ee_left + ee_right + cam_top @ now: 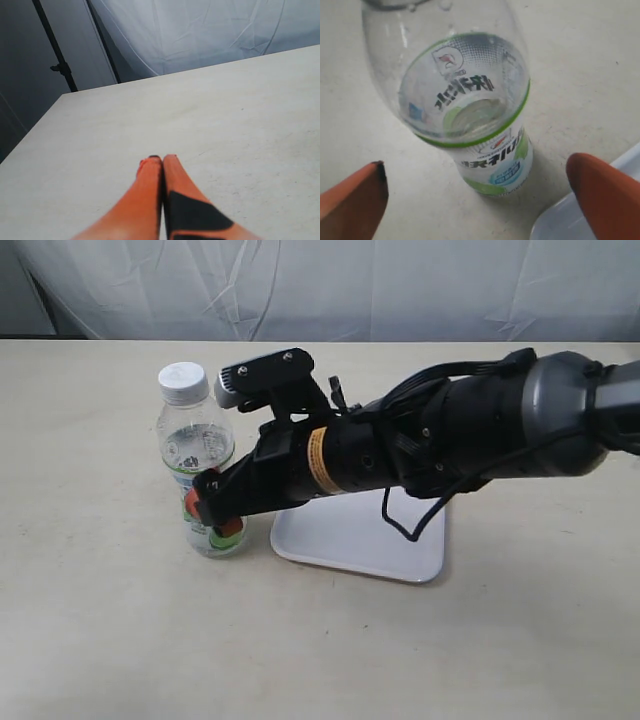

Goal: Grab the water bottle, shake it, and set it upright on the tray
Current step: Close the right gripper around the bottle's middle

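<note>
Clear plastic bottle [195, 445] stands upright on the table [100, 620], just left of the tray [350, 535] in the exterior view. The right gripper [212, 512] reaches across the tray to the bottle's lower label.

Left wrist view: left gripper [162, 159] fingers pressed together above the table.

Right wrist view: orange fingers [605, 190] spread wide, bottle between them, untouched. Tray corner lies beside one finger.

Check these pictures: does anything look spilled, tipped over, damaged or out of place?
Nothing stands out. The bottle stands upright and capped on the table beside the tray, with no spill in sight. The right end effector sits open on either side of the bottle's lower part.
</note>
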Controlling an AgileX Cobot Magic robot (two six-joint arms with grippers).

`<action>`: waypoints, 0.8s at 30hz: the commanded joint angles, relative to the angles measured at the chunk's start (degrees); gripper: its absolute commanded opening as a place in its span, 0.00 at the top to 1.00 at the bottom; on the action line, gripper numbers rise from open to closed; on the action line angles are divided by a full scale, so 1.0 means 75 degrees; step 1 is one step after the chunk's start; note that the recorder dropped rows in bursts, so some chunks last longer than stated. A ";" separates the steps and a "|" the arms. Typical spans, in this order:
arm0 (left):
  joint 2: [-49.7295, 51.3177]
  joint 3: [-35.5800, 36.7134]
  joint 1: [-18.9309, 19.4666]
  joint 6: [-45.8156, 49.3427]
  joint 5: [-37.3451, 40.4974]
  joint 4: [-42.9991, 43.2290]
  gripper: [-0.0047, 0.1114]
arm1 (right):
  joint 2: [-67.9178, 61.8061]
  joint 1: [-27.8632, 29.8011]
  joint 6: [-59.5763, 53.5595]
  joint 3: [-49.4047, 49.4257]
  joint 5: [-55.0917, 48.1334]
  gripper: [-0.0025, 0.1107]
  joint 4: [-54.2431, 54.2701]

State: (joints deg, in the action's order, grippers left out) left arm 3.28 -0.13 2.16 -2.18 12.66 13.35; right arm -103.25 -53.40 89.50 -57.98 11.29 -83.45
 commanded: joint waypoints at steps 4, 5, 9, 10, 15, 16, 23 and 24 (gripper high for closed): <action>-0.0032 0.0017 0.0006 -0.0053 -0.0102 -0.0028 0.96 | -0.0307 -0.0220 -0.0333 -0.0386 -0.0357 0.14 0.0030; -0.0032 0.0017 0.0006 -0.0053 -0.0102 -0.0028 0.96 | -0.0307 -0.0220 -0.0333 -0.0402 -0.0373 0.14 0.0052; -0.0032 0.0017 0.0006 -0.0053 -0.0102 -0.0028 0.96 | -0.0307 -0.0232 -0.0333 -0.0540 -0.0489 0.14 0.0210; -0.0032 0.0017 0.0006 -0.0053 -0.0102 -0.0028 0.96 | -0.0307 -0.0232 -0.0333 -0.0575 -0.0533 0.14 0.0224; -0.0032 0.0017 0.0006 -0.0053 -0.0102 -0.0028 0.96 | -0.0307 -0.0232 -0.0349 -0.0713 -0.0708 0.14 0.0363; -0.0032 0.0017 0.0006 -0.0053 -0.0102 -0.0028 0.96 | -0.0307 -0.0232 -0.0349 -0.0764 -0.0693 0.14 0.0401; -0.0032 0.0017 0.0006 -0.0053 -0.0102 -0.0028 0.96 | -0.0769 -0.0232 -0.0349 -0.1170 -0.0368 0.14 0.0401; -0.0032 0.0017 0.0006 -0.0053 -0.0102 -0.0028 0.96 | -0.0847 -0.0232 -0.0349 -0.1246 -0.0354 0.14 0.0401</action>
State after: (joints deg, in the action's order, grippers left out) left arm 3.28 -0.13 2.16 -2.18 12.66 13.35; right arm -108.80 -55.13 87.25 -66.29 8.53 -80.44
